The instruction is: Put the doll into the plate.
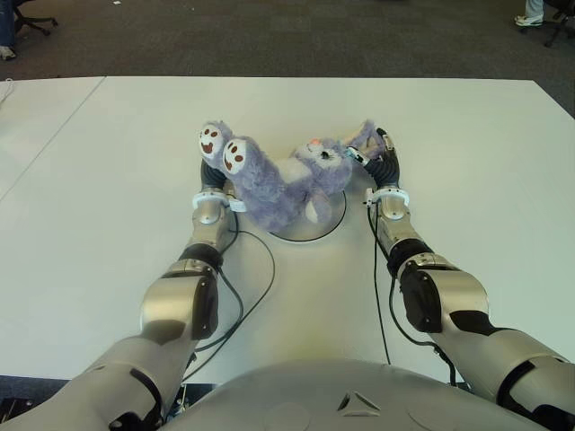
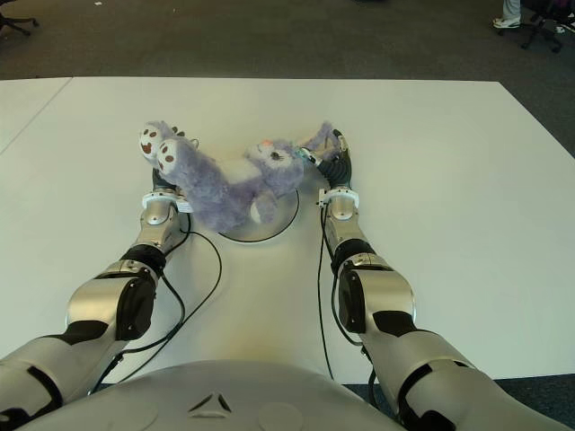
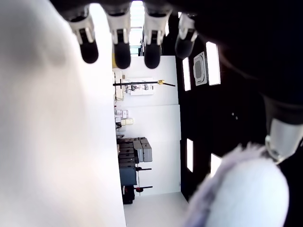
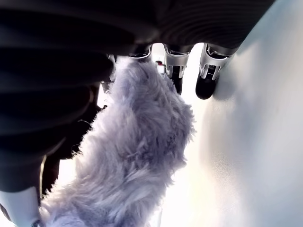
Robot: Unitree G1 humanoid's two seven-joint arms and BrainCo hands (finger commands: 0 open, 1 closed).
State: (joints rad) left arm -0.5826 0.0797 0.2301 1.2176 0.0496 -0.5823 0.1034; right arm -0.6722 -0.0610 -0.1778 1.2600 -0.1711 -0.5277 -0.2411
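The doll (image 1: pixel 283 180), a purple plush animal with white brown-spotted soles, lies across the white plate (image 1: pixel 328 229) at the table's middle, head to the right and feet raised to the left. My left hand (image 1: pixel 213 180) is under the raised legs; its wrist view shows straight fingers (image 3: pixel 122 52) holding nothing, with plush fur (image 3: pixel 241 194) by the thumb. My right hand (image 1: pixel 384 166) is at the doll's ear. In its wrist view fur (image 4: pixel 137 156) lies against the palm and the fingers (image 4: pixel 208 80) stay extended.
The white table (image 1: pixel 467 180) stretches wide on both sides, with a seam (image 1: pixel 54 135) to a second table on the left. Black cables (image 1: pixel 256 287) trail from both wrists toward me. Beyond the far edge is dark carpet, with a person's shoe (image 1: pixel 530 18).
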